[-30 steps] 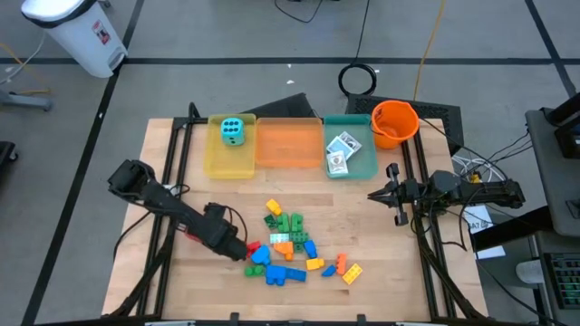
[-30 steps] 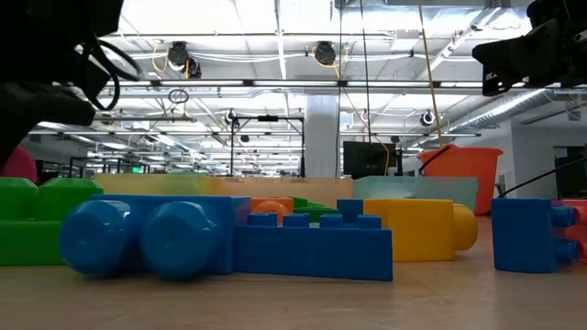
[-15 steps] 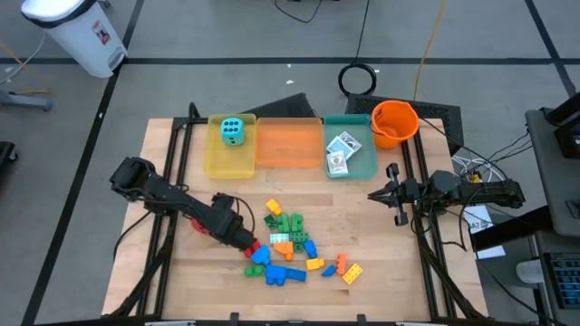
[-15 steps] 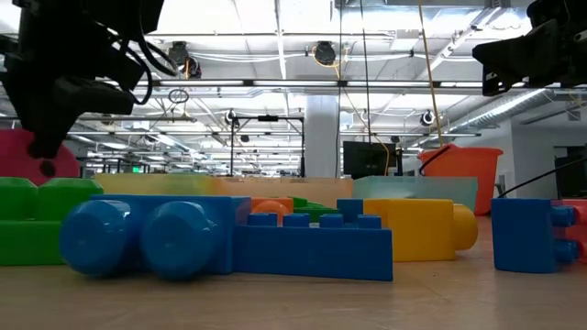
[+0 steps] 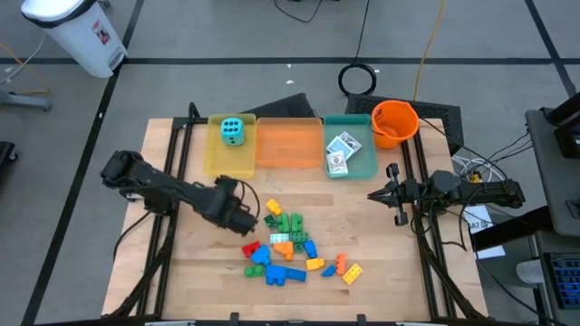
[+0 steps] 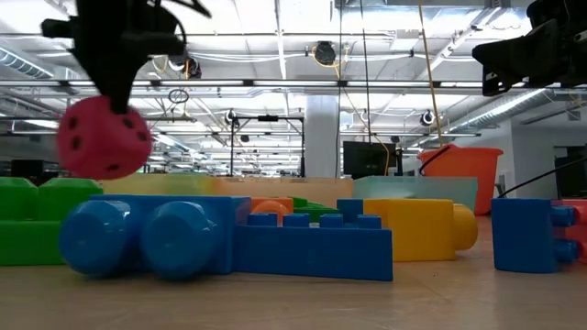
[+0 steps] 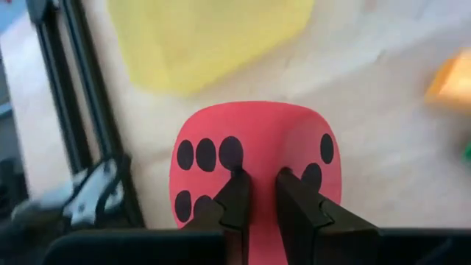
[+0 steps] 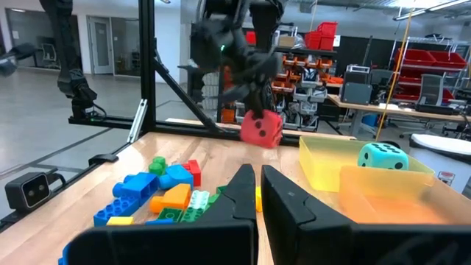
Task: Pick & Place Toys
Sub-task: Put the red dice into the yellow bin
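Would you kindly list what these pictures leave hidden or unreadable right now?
- High view: the red die is covered by the left gripper above it.
- Left wrist view: the die's lower part is hidden behind the fingers.
- High view: print on the card packs in the teal tray is too small to read.
- Low view: bricks block the trays' floors.

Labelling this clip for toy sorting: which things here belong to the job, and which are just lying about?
Job:
red die, pinched by left gripper, lifted
cyan die in yellow tray
card packs in teal tray
building bricks

Lying about:
orange bucket
orange tray
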